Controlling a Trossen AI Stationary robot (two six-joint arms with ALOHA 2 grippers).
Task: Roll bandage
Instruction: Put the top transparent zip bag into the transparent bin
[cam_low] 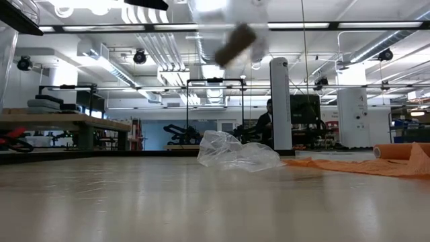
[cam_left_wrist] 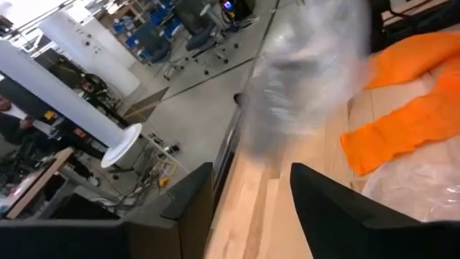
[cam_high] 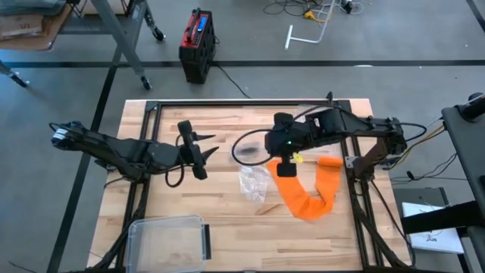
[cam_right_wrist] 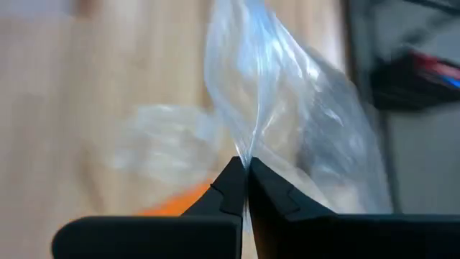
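Pinching clear plastic bag [cam_right_wrist: 287,101], right hand [cam_right_wrist: 246,176] fully closed.

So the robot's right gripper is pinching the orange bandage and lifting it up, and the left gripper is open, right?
Not quite. The right gripper is shut on a clear plastic bag, not the orange bandage; the right wrist view shows the film pinched between its fingers. In the high view the bandage lies on the table. The left gripper is open, as you said.
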